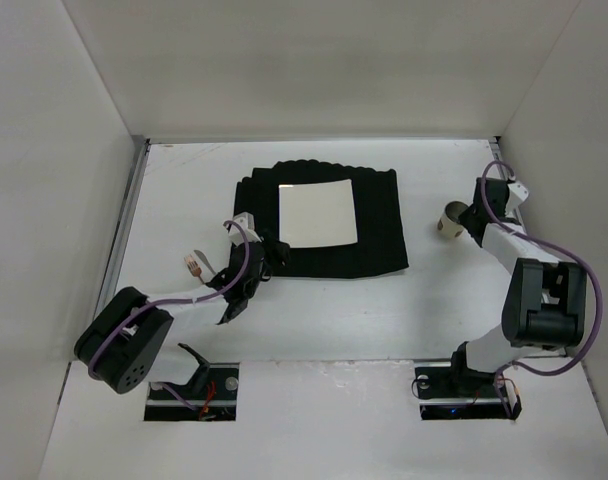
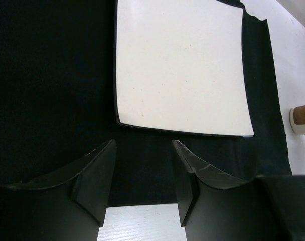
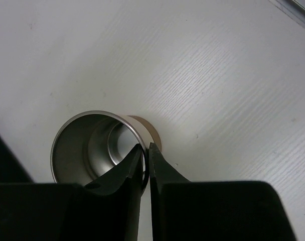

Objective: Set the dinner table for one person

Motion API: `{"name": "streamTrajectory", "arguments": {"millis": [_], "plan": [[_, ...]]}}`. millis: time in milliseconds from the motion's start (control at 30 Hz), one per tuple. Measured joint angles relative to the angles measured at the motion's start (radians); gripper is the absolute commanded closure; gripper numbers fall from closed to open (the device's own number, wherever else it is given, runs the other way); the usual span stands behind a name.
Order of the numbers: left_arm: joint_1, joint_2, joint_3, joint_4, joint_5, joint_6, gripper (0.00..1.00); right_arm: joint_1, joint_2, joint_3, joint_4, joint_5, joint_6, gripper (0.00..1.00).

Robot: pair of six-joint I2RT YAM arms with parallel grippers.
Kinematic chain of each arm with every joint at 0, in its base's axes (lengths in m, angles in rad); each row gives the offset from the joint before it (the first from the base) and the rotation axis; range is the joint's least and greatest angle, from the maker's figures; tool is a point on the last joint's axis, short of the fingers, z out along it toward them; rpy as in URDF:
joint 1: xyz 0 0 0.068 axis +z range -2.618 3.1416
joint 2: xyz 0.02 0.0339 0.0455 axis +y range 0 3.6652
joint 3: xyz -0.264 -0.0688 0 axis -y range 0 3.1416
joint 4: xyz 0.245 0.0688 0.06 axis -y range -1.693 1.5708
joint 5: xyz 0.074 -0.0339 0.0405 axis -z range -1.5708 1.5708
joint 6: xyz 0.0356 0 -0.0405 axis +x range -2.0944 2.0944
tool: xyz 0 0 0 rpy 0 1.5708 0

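The white dinner table (image 1: 314, 320) carries a black ribbed mat (image 1: 379, 225) with a square white plate (image 1: 317, 215) on it. My left gripper (image 1: 264, 252) is open and empty at the mat's near left edge. In the left wrist view its fingers (image 2: 95, 175) frame the mat (image 2: 52, 75), with the plate (image 2: 182, 70) just beyond. My right gripper (image 1: 464, 225) is shut on the rim of a metal cup (image 1: 449, 222) right of the mat. In the right wrist view one finger sits inside the cup (image 3: 87, 145) and one outside. The cup also shows in the left wrist view (image 2: 303, 119).
White walls close the table on the left (image 1: 44, 200), back (image 1: 324, 60) and right (image 1: 574, 120). Both arm bases stand at the near edge (image 1: 464, 385). Purple cables loop off each arm (image 1: 574, 260).
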Motion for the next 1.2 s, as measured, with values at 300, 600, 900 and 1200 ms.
{"name": "streamTrajectory", "arguments": {"millis": [300, 600, 900, 1200], "plan": [[0.000, 0.020, 0.000, 0.005, 0.000, 0.000, 0.54, 0.100, -0.068, 0.078, -0.047, 0.032, -0.020, 0.86], [0.006, 0.021, 0.000, 0.007, 0.000, 0.000, 0.54, 0.303, 0.100, 0.362, -0.042, 0.004, -0.034, 0.86], [0.007, 0.021, 0.000, 0.011, 0.000, 0.000, 0.54, 0.375, 0.362, 0.517, -0.062, -0.020, -0.052, 0.86], [0.014, 0.021, 0.000, 0.011, 0.000, 0.000, 0.54, 0.393, 0.410, 0.561, -0.076, -0.023, -0.062, 0.86]]}}
